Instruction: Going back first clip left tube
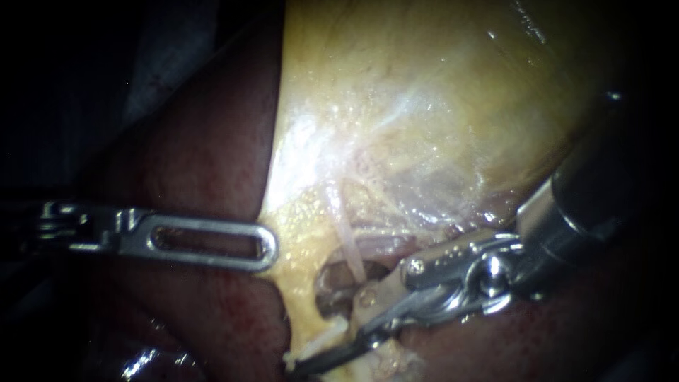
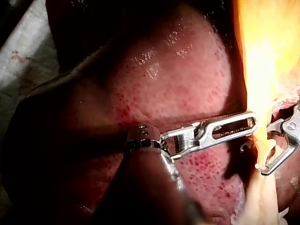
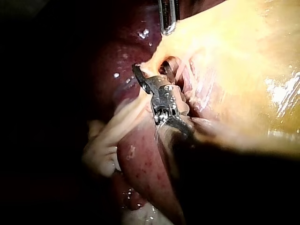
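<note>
The slotted silver left instrument (image 1: 267,247) lies against the edge of the glistening yellow gallbladder (image 1: 424,106); whether it grips there cannot be told. Below the gallbladder, the steel right instrument (image 1: 351,316) has its jaws apart with a white clip between them, at the yellow left tube.

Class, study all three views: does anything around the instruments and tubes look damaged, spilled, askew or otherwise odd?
Nothing stands out. The left instrument meets the gallbladder edge; the right instrument has open jaws at the yellow left tube. No tear or spill shows; a white clip is between the open jaws.
</note>
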Available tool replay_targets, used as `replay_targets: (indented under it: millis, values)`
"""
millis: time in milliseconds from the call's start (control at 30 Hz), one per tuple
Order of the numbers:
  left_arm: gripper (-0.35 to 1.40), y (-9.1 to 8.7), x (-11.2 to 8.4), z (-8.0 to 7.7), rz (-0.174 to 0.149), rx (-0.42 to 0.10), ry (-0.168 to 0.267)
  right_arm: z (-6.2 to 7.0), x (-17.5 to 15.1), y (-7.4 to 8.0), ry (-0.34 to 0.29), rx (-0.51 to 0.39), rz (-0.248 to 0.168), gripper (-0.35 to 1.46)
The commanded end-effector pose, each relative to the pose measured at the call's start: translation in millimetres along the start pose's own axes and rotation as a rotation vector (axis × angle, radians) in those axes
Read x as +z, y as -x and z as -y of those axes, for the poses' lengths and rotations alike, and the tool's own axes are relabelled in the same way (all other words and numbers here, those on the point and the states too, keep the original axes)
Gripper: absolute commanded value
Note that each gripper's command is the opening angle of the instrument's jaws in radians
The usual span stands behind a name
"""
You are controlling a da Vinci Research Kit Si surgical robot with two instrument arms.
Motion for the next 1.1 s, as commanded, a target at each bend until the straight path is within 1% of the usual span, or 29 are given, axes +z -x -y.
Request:
replay_targets:
  millis: [33,133,300,700,800,900,1100]
  values:
    - [-0.35,0.1,-0.1,-0.2,0.002,-0.002,-0.003,-0.1,-0.3,0.0,0.002,-0.001,-0.002,0.48]
    - [-0.35,0.2,-0.2,-0.5,-0.001,-0.002,-0.005,-0.1,-1.1,0.0,0.006,-0.004,-0.006,0.48]
    - [-0.35,0.2,-0.1,-0.5,0.0,-0.002,-0.004,-0.1,-2.0,-0.2,0.012,-0.006,-0.012,0.48]
    - [-0.35,0.2,0.1,-0.4,0.001,-0.002,-0.004,-0.1,-1.4,-0.3,0.016,-0.005,-0.012,0.48]
    - [-0.35,0.1,0.3,-0.2,0.002,-0.001,-0.003,-0.2,-0.9,-0.4,0.019,-0.006,-0.012,0.48]
    - [-0.35,-0.1,0.6,0.0,0.003,-0.001,-0.002,-0.3,0.5,-0.5,0.028,-0.007,-0.013,0.49]
    - [-0.35,-0.4,1.0,0.4,0.004,0.0,-0.001,-0.1,2.4,-0.4,0.038,-0.01,-0.012,0.51]
